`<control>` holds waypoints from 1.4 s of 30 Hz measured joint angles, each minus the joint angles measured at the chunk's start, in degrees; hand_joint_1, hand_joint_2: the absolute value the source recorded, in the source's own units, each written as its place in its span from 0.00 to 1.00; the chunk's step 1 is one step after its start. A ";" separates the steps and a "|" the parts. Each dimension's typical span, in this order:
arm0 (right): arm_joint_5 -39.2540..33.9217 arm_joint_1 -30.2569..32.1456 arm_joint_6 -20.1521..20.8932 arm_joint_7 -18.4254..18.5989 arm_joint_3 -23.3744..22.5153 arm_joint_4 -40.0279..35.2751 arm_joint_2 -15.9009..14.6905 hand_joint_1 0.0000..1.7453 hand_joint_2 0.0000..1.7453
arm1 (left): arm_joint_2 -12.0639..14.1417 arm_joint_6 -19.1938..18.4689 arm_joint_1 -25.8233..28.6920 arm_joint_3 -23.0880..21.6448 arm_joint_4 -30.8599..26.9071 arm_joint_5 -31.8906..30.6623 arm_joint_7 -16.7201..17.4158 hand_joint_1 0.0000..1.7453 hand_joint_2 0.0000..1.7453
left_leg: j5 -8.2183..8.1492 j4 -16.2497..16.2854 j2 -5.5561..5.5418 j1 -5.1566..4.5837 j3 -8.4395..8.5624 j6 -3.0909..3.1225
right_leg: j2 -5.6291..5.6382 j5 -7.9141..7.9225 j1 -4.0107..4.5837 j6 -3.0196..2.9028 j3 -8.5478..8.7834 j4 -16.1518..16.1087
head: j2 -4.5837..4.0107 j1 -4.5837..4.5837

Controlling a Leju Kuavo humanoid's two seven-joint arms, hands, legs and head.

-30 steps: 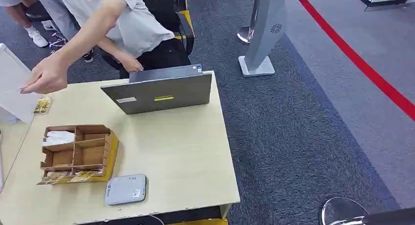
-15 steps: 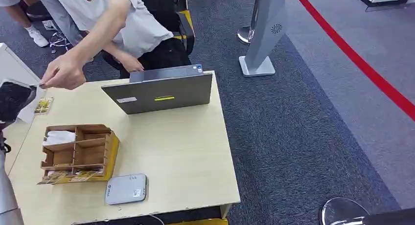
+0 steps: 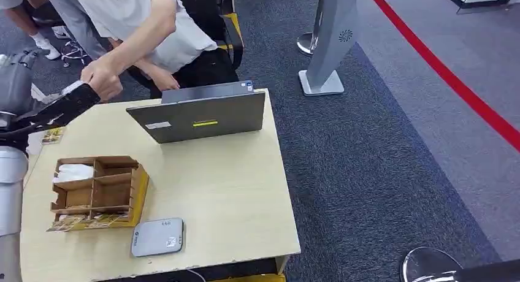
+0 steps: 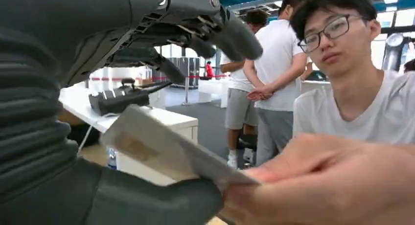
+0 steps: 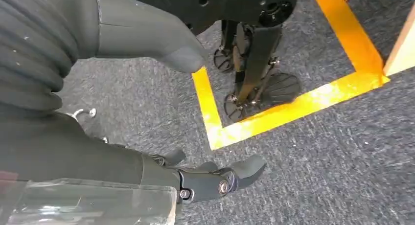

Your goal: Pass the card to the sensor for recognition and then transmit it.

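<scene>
My left hand [image 3: 58, 107] is raised over the table's far left corner, dark fingers stretched toward a person's hand [image 3: 104, 78]. In the left wrist view a pale card [image 4: 156, 146] lies on my thumb [image 4: 147, 200], and the person's fingers [image 4: 323, 181] pinch its other end. My other fingers [image 4: 230, 32] are spread well above the card, not closed on it. The flat grey sensor [image 3: 157, 236] lies near the table's front edge. My right hand [image 5: 215, 178] hangs over the carpet with nothing in it, thumb apart from the fingers.
A wooden compartment box [image 3: 98, 193] with cards stands on the left of the light table [image 3: 233, 190]. A grey laptop [image 3: 202, 113] stands at the far edge, with the person behind it. A loose card [image 3: 53, 133] lies by the left edge. A grey stand [image 3: 331, 43] is on the carpet.
My left arm has come up from the left edge and reached toward the person's hand. That hand has drawn back to the right with the card, which now lies on my thumb.
</scene>
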 joint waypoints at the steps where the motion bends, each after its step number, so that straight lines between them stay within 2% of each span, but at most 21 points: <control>1: 0.82 -0.09 0.13 0.04 -0.63 -0.11 0.15 0.00 1.00 | 0.53 -0.60 -0.80 -1.20 0.51 -0.89 0.80 1.00 1.00 | 0.00 0.00 0.00 0.00 -0.01 0.00 | 0.00 0.00 0.00 0.00 0.00 0.00 | 0.00 0.00; 11: 9.68 -0.85 3.17 0.87 -6.86 -3.02 2.01 0.00 1.00 | 5.60 -5.86 -7.90 -11.60 4.64 -7.56 7.98 1.00 1.00 | 0.01 0.00 0.08 0.01 -0.02 0.01 | 0.08 0.01 0.01 -0.02 -0.02 0.02 | 0.00 0.00; 18: 14.07 -1.16 5.73 0.90 -9.81 -5.12 3.13 0.00 1.00 | 7.28 -8.02 -10.20 -15.11 6.04 -9.29 10.95 1.00 1.00 | 0.02 0.00 0.09 0.00 -0.02 0.00 | 0.08 0.02 0.00 -0.02 -0.02 0.02 | 0.00 0.02; 22: 14.53 -1.36 6.95 0.92 -10.95 -6.71 3.85 0.00 1.00 | 7.63 -7.98 -10.50 -15.92 6.06 -8.74 11.65 1.00 1.00 | 0.02 0.00 0.08 0.00 -0.03 0.00 | 0.08 0.02 0.00 -0.02 -0.01 0.02 | 0.00 -0.02; 25: 15.39 -1.50 7.65 1.01 -11.89 -7.94 4.57 0.00 1.00 | 7.57 -5.08 -9.78 -15.92 5.45 -6.33 11.19 1.00 1.00 | 0.02 0.00 0.08 0.00 -0.03 0.00 | 0.08 0.02 0.00 -0.02 -0.01 0.02 | 0.00 0.00; 30: 16.70 -1.68 9.71 1.68 -14.56 -11.30 7.06 0.00 1.00 | 7.52 3.36 -0.94 -15.46 -5.91 -0.80 8.12 1.00 1.00 | -0.02 -0.02 0.12 -0.02 -0.06 -0.01 | 0.12 0.01 -0.02 -0.02 0.00 0.02 | 0.00 0.07; 34: 18.58 -1.73 9.90 1.29 -17.18 -13.20 8.57 0.00 1.00 | 7.48 14.20 13.44 -13.45 -21.80 -2.42 3.75 1.00 1.00 | -0.19 -0.05 0.40 -0.05 0.00 0.05 | 0.38 -0.07 -0.05 -0.02 -0.03 -0.01 | 0.00 -0.07; 36: 19.34 -1.83 9.62 0.70 -18.21 -13.35 8.66 0.00 1.00 | 7.43 18.08 21.11 -12.55 -28.22 -3.19 1.90 1.00 1.00 | -0.25 -0.05 0.41 -0.04 0.00 0.00 | 0.42 -0.13 -0.04 0.03 -0.03 -0.03 | 0.00 -0.04; 39: 20.52 -1.97 9.55 0.00 -19.56 -13.53 8.68 0.00 1.00 | 7.22 21.49 30.35 -10.89 -34.38 -3.45 0.06 1.00 1.00 | -0.29 -0.05 0.37 -0.04 -0.02 0.07 | 0.33 -0.18 -0.04 0.10 -0.03 -0.07 | 0.00 -0.02; 42: 21.59 -2.32 9.66 -0.46 -20.37 -13.55 8.68 0.00 1.00 | 6.63 21.84 37.57 -9.06 -37.13 -2.77 -0.53 1.00 1.00 | -0.29 -0.05 0.37 -0.04 -0.02 0.07 | 0.33 -0.18 -0.04 0.10 -0.02 -0.07 | 0.00 -0.04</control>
